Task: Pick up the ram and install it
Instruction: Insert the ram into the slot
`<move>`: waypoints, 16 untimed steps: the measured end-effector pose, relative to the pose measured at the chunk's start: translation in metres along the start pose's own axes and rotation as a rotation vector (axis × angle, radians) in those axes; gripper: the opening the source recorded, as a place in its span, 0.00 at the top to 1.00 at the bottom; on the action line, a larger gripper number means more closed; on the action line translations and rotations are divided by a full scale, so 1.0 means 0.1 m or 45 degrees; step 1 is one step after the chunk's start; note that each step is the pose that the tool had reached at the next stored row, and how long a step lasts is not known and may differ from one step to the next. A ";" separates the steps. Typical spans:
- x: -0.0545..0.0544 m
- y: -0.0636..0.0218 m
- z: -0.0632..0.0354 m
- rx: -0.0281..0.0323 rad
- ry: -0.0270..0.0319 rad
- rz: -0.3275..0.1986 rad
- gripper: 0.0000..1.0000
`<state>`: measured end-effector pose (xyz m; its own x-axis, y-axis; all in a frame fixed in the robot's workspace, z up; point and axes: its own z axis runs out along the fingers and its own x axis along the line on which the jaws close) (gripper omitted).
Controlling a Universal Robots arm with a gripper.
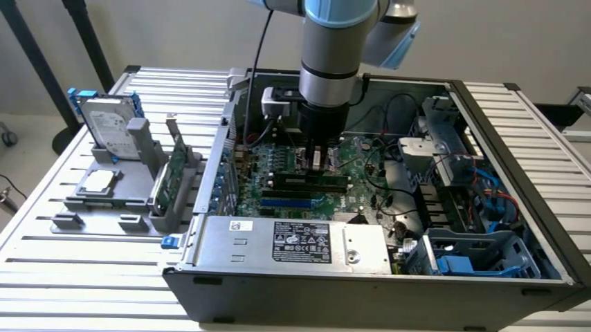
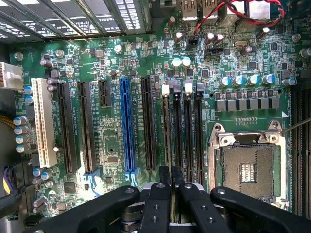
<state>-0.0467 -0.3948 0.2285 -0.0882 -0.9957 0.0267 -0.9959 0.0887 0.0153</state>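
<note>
wall [image 1: 517,41]: pale, plain, evenly lit | table [image 1: 83,263]: ribbed silver slats, catching bright light | stand legs [image 1: 55,62]: two dark poles at the exterior view's left, slanting up against the wall | floor [image 1: 23,117]: light, bare

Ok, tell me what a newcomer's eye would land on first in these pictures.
First, the robot arm plunging from above into the open computer case, its gripper shut on a thin ram stick just over the green motherboard. Next, the motherboard's bright blue slot among the long black ones. Outside the case, toward the exterior view's left, a silver hard drive with blue rails stands in a grey holder.
</note>
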 end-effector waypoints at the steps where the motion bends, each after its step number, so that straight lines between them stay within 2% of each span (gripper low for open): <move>1: 0.00 0.000 0.000 0.0000 -0.0001 0.000 0.87; 10: 0.00 0.000 0.001 0.0001 0.0000 0.000 0.87; 16: 0.00 0.000 0.001 0.0045 -0.0005 -0.001 0.87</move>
<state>-0.0467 -0.3950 0.2284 -0.0875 -0.9958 0.0263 -0.9961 0.0878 0.0118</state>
